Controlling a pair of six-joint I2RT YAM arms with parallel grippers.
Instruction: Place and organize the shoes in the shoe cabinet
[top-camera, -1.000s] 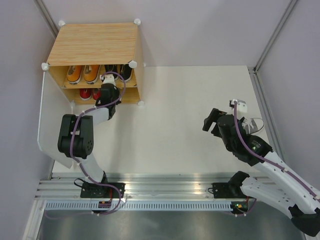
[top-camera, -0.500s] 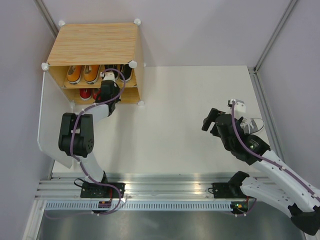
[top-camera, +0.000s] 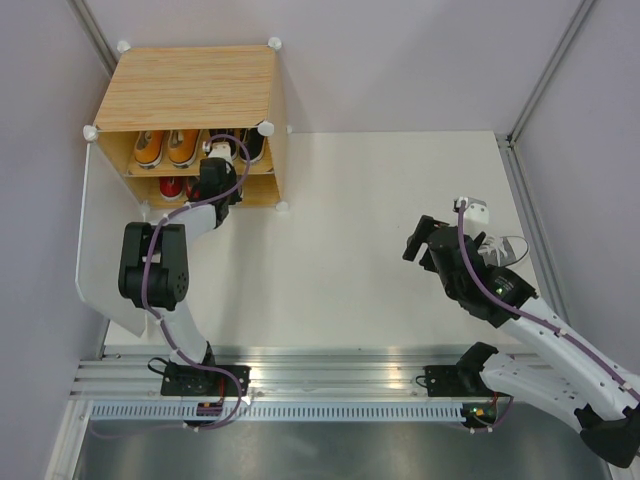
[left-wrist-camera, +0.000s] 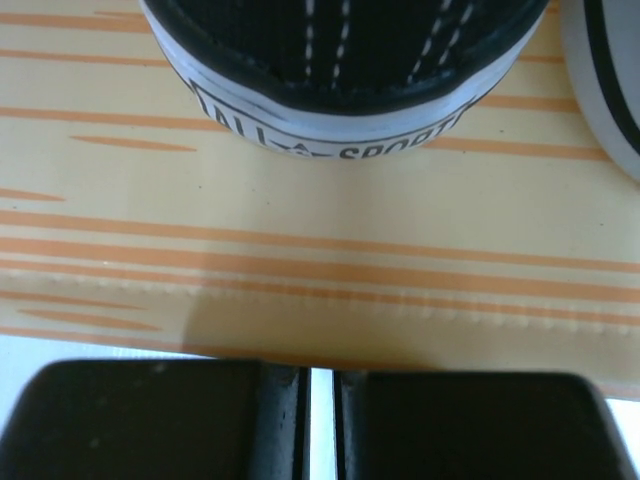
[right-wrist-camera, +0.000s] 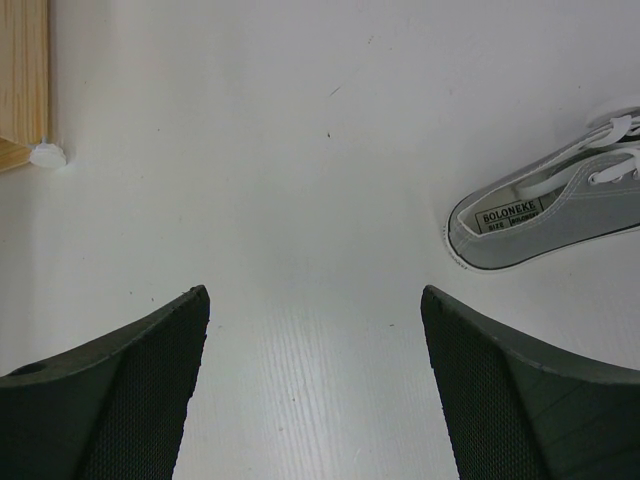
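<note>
Cabinet (top-camera: 190, 90) holds orange, black, red shoes (top-camera: 165, 148); left jaws pressed together, right jaws spread.

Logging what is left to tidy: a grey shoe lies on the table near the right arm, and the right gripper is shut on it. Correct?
Not quite. The right gripper is open and holds nothing: the right wrist view shows its jaws wide apart, with the grey shoe lying on the table beyond them, apart from both. The rest stands.

The left claw (left-wrist-camera: 320, 400), fingers pressed together, faces the black shoe (left-wrist-camera: 340, 50) on the wood-grain shelf (left-wrist-camera: 300, 220).
</note>
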